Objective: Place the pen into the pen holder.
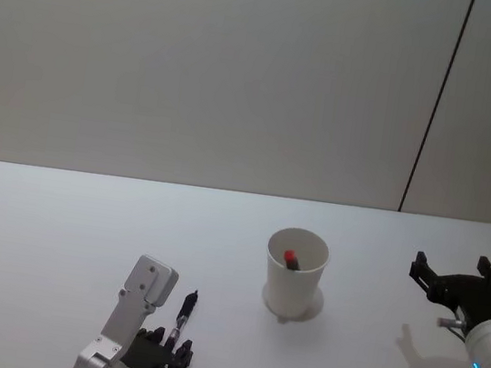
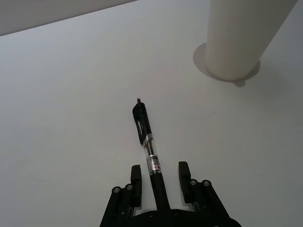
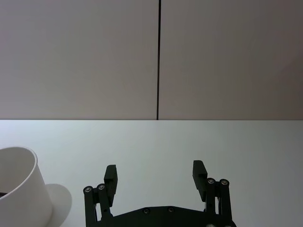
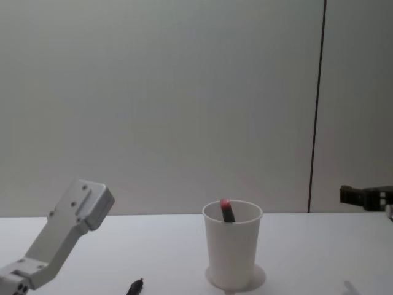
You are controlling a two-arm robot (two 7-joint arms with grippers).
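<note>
A black pen (image 2: 148, 144) lies on the white table between the fingers (image 2: 136, 176) of my left gripper (image 2: 159, 178), which is open with a gap on both sides of the barrel. From the head view, that pen (image 1: 185, 311) points away from the left gripper (image 1: 171, 346) at the table's near edge. The pen holder (image 1: 295, 275), a white paper cup, stands upright to the right and farther back, with a red-tipped pen (image 1: 291, 259) leaning inside. My right gripper (image 1: 458, 282) hovers open and empty, right of the cup. The cup (image 4: 232, 246) and the black pen's tip (image 4: 135, 286) show from the chest.
The table (image 1: 56, 231) is bare white, with a grey wall behind and a dark vertical seam (image 1: 434, 110) at the right. The left arm's grey link (image 4: 67, 236) rises at the lower left of the chest view. The cup's wall (image 3: 19, 189) sits beside my right gripper (image 3: 155, 175).
</note>
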